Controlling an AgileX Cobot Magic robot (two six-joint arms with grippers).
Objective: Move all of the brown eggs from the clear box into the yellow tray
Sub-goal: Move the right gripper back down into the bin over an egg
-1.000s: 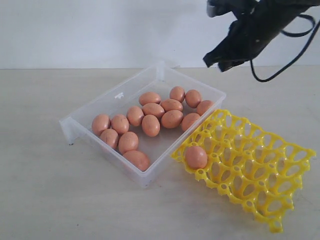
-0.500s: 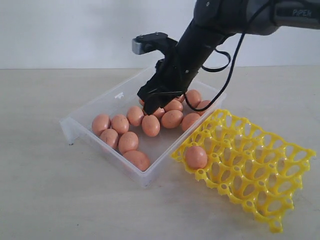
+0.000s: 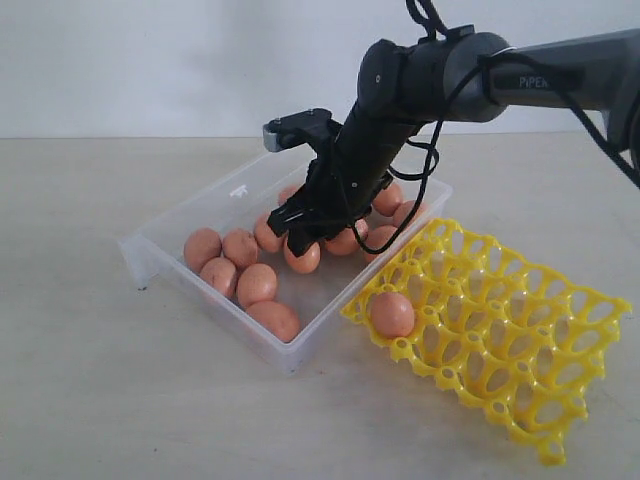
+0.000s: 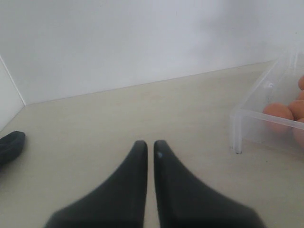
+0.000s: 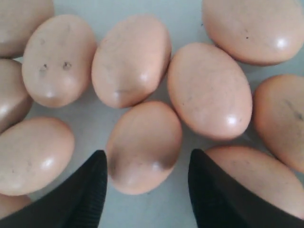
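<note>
**Open pincer astride one egg, short way across**

The right gripper [image 3: 300, 236] stands with its jaws spread and pointing down into the clear box [image 3: 225, 195]. In the right wrist view the right gripper [image 5: 147, 164] has one black finger on either side of a single brown egg [image 5: 145, 147]. One finger looks to be at the shell's edge and the other just beside it, so nothing is clamped yet.

The egg lies directly between the tips. Its long axis runs away from the wrist, roughly crosswise to the line on which the jaws would close, so they would meet its narrow width. In my judgement that suits a squeeze and a straight lift.

Neighbouring eggs crowd close. One [image 5: 247, 178] lies just outside one finger, and two more [image 5: 130, 59] [image 5: 209, 90] touch or nearly touch the far end.

The yellow tray [image 3: 500, 330] sits against the box on the right arm's side and holds one egg [image 3: 392, 313].

The left gripper [image 4: 149, 156] is closed on nothing, over bare table, apart from the box corner [image 4: 237, 128], so the right arm is far nearer.
</note>
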